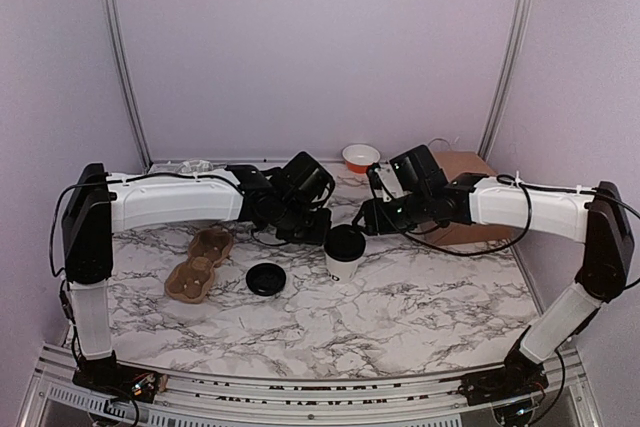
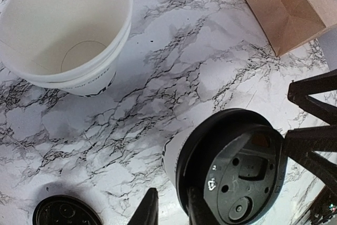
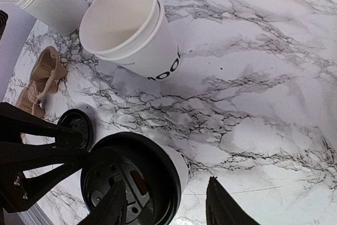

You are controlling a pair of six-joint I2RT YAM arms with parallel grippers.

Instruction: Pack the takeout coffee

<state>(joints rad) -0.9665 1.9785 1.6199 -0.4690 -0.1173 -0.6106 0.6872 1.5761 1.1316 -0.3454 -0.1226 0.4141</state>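
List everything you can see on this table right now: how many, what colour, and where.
takeout coffee: one, white cup with black lid, table centre
loose lid: one, black, just left of the coffee
nested cups: one stack, white, lidless, beyond the coffee
ribbed stack: one, white, past the nested cups
cup carrier: one, brown, left side
paper bag: one, brown, back right
bowl: one, white and orange, back edge
table: one, white marble pattern
left fingers: two, black, open, beside the coffee lid
right fingers: two, black, open, at the back right of the coffee
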